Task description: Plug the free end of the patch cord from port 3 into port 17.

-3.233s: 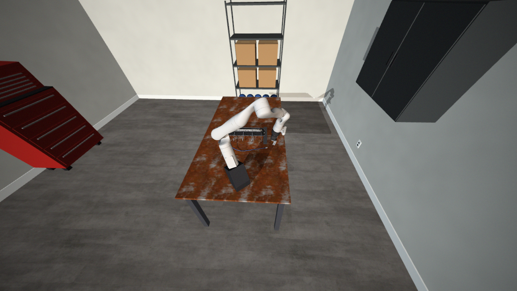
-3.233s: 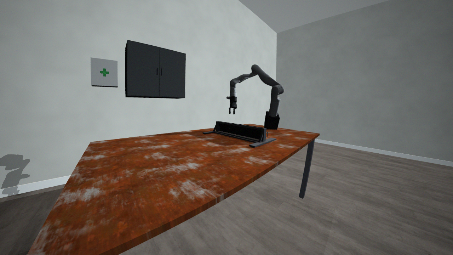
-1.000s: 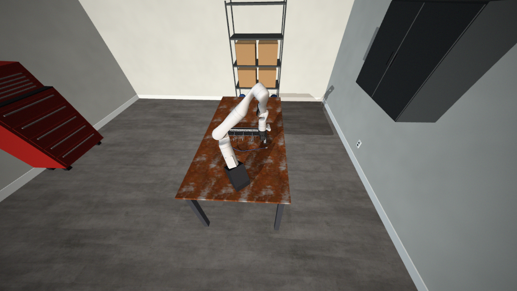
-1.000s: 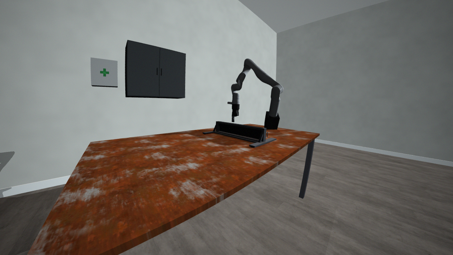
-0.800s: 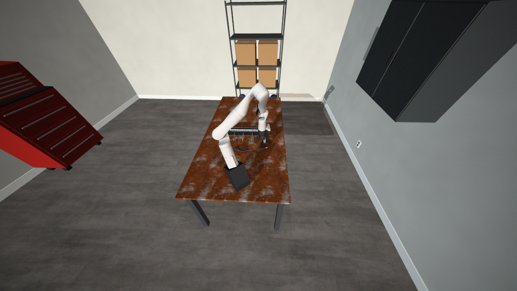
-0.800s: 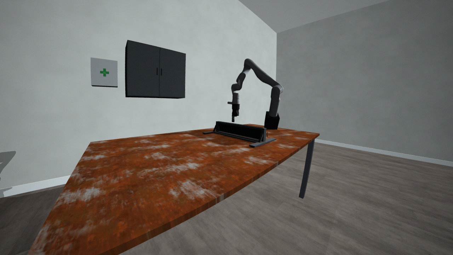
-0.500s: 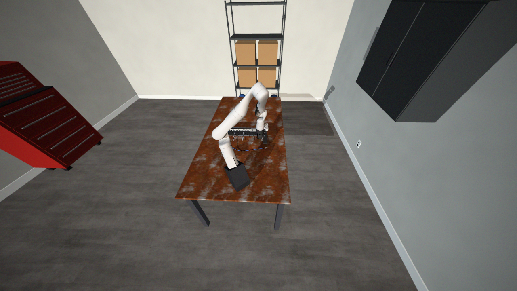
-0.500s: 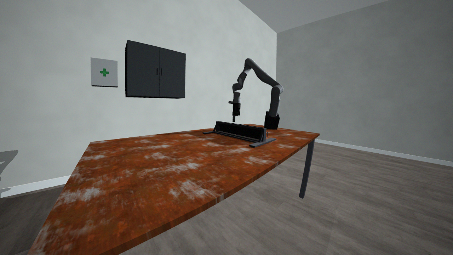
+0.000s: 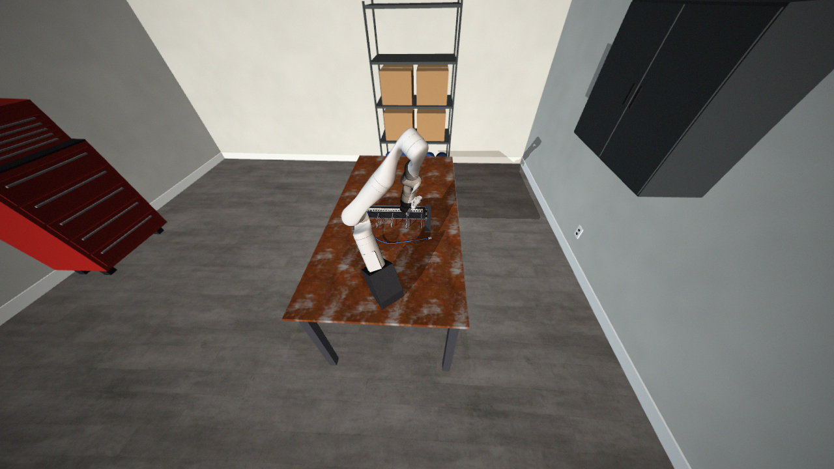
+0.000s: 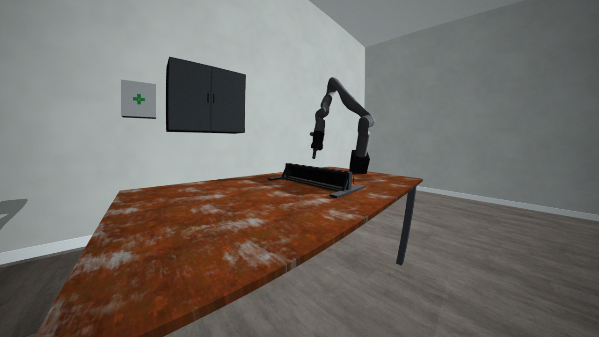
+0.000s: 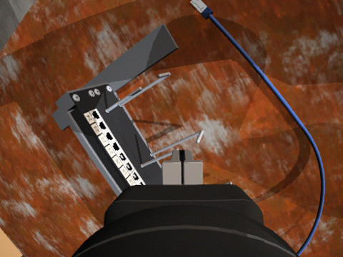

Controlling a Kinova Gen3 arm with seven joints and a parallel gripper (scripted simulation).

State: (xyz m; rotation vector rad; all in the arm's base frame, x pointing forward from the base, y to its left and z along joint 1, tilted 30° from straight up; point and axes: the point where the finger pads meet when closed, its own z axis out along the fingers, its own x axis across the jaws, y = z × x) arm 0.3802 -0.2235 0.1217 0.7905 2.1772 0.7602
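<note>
A rusty orange table (image 9: 326,291) stands in a room with grey walls and a dark floor. On it sits the low black metal rack (image 11: 143,59) with a row of little white-framed ports (image 11: 111,140). The thin blue patch cord (image 11: 291,114) curves across the table, and its pale plug (image 11: 199,3) lies flat, well apart from the rack and from the arm. The grey fingers are pressed tight together with nothing between them, hanging in the air above the rack. So the plug is not being held. If the arm goes to port 17 like this, nothing will get plugged in. It must open and reach for the plug again. A low swing could bump the loose rack and tip or slide it.
</note>
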